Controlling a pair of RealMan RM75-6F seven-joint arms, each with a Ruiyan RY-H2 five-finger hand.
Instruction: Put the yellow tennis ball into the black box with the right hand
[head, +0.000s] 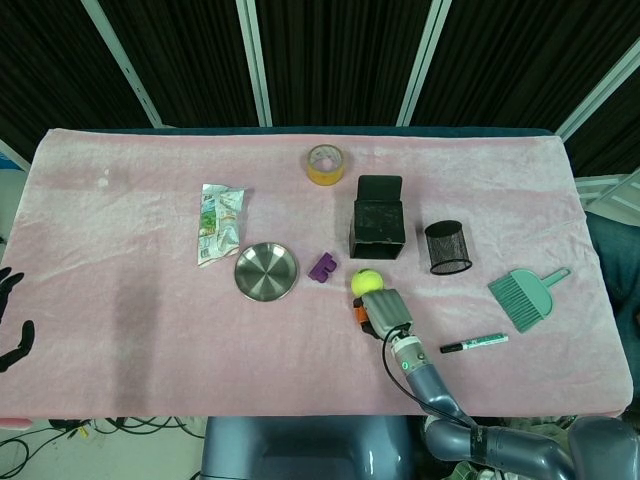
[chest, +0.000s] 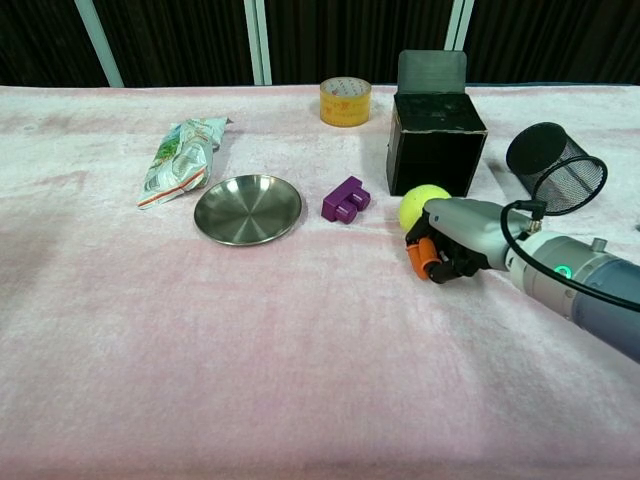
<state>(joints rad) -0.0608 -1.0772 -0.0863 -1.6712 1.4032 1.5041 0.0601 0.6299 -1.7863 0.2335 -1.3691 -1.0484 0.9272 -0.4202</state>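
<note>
While our right hand (chest: 448, 250) sits curled, gripping nothing | yellow tennis ball (chest: 421, 206) touches its far side, just before black box (chest: 433, 145) | left hand (head: 12, 320) well apart.

Big desk (head: 130, 300) covered all over with a soft pink cloth (chest: 250, 380). Dark black curtains (head: 330, 60) behind, split by slim white poles (head: 252, 60) that lean a little. Tangle of black wires (head: 130, 428) on the floor below the near edge. Bright, even light everywhere.
</note>
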